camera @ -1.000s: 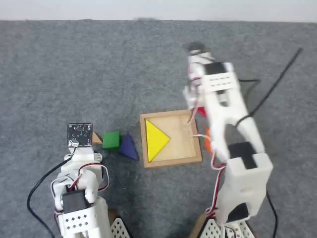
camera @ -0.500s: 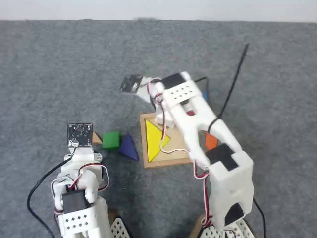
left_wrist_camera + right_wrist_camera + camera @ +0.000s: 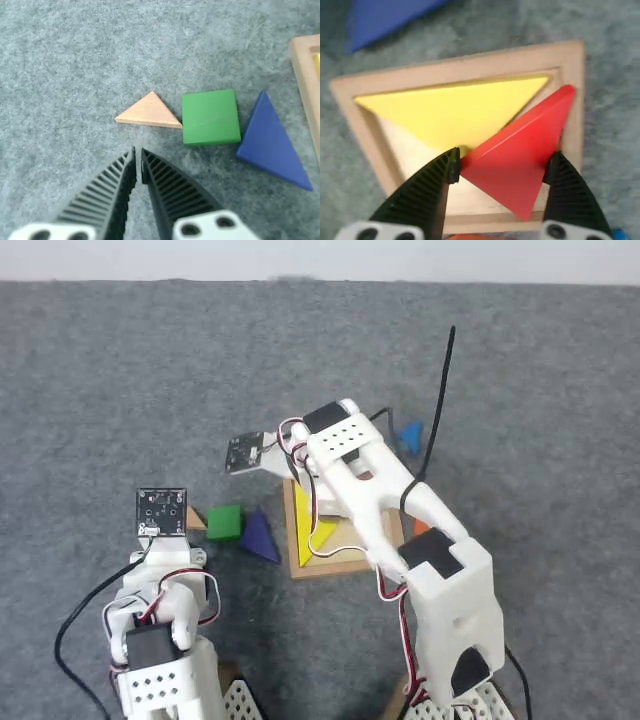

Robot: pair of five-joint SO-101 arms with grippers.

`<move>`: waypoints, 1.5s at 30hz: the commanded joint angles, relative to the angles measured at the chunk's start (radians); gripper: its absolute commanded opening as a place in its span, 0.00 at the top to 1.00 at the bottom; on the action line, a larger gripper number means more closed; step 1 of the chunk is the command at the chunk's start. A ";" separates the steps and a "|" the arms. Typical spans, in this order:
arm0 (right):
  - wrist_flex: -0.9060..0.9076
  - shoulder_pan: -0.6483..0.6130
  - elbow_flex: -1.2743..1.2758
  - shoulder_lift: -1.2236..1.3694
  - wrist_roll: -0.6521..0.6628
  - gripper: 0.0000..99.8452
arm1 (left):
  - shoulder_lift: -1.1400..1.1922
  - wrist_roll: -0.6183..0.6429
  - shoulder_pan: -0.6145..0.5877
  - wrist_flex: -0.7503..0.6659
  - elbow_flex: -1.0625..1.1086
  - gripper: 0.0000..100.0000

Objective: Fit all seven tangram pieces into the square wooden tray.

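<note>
My right gripper (image 3: 503,161) is shut on a red triangle (image 3: 520,160), which it holds tilted over the square wooden tray (image 3: 355,122). A large yellow triangle (image 3: 455,112) lies flat inside the tray. In the high view my right arm (image 3: 350,455) stretches across the tray (image 3: 345,565) and hides most of it. My left gripper (image 3: 137,152) is shut and empty, just short of a tan triangle (image 3: 149,112). Next to that lie a green square (image 3: 210,116) and a dark blue triangle (image 3: 272,142), left of the tray.
A small blue triangle (image 3: 408,435) lies on the grey carpet behind the tray to the right. An orange piece (image 3: 422,527) sits by the tray's right rim. My left arm (image 3: 160,590) stands at the front left.
My right arm has swung left from behind the tray's right corner to over the tray, carrying the red triangle. The left arm has not moved.
</note>
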 commanded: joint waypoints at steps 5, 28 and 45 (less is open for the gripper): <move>0.054 -0.005 -0.015 -0.021 0.049 0.78 | -0.012 0.011 -0.005 0.003 -0.010 0.98; 0.162 0.114 -0.301 -0.024 -0.141 0.55 | -0.012 0.011 -0.005 0.003 -0.010 0.98; -0.440 0.113 0.626 -0.673 -0.525 0.98 | -0.012 0.011 -0.005 0.003 -0.010 0.98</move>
